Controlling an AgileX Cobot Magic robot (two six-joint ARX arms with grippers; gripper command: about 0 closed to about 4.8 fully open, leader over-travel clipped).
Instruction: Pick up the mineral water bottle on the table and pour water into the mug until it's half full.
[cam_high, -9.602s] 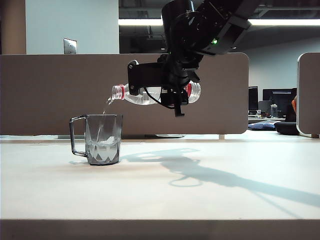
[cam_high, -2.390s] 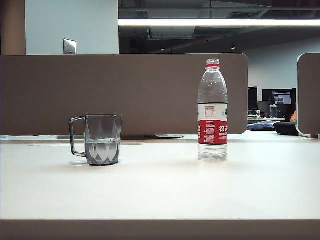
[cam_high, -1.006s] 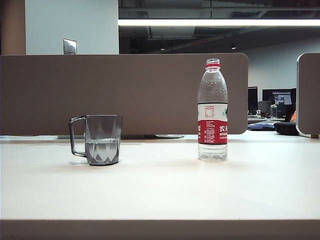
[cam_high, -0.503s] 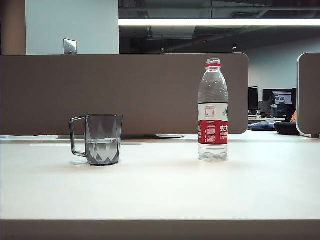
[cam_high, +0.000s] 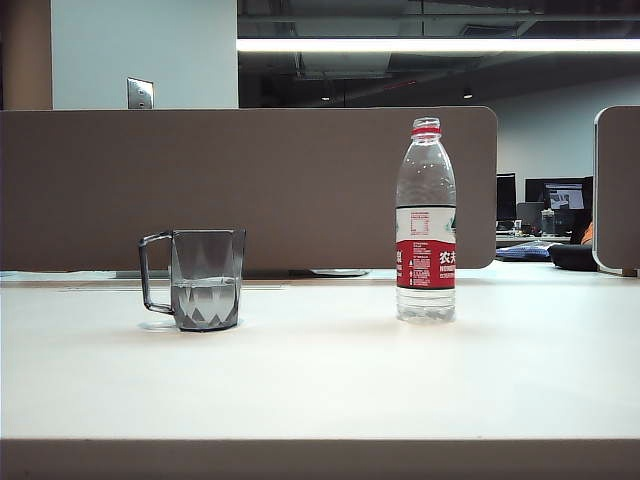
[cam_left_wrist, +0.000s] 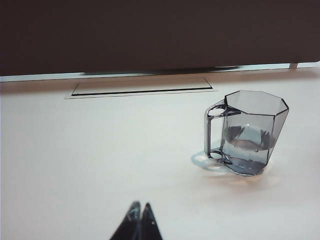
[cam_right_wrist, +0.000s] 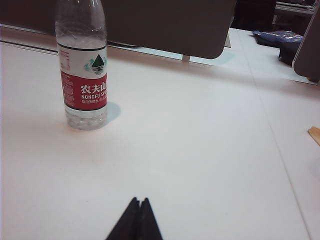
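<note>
While upright on the table (cam_high: 320, 380), mineral water bottle (cam_high: 425, 222) well right of the mug (cam_high: 205, 278), cap off, free of any grip. Mug part-filled with water (cam_high: 205, 296), handle turned away from the bottle. Left gripper (cam_left_wrist: 139, 208) pressed closed, low over bare tabletop near the mug; right gripper (cam_right_wrist: 139, 202) likewise closed, empty, near the bottle.

left claw (cam_left_wrist: 140, 207): tips pressed together, holding nothing, hanging just above the table | right claw (cam_right_wrist: 139, 202): tips pressed together, holding nothing, low over the table | exterior view: neither arm visible
</note>
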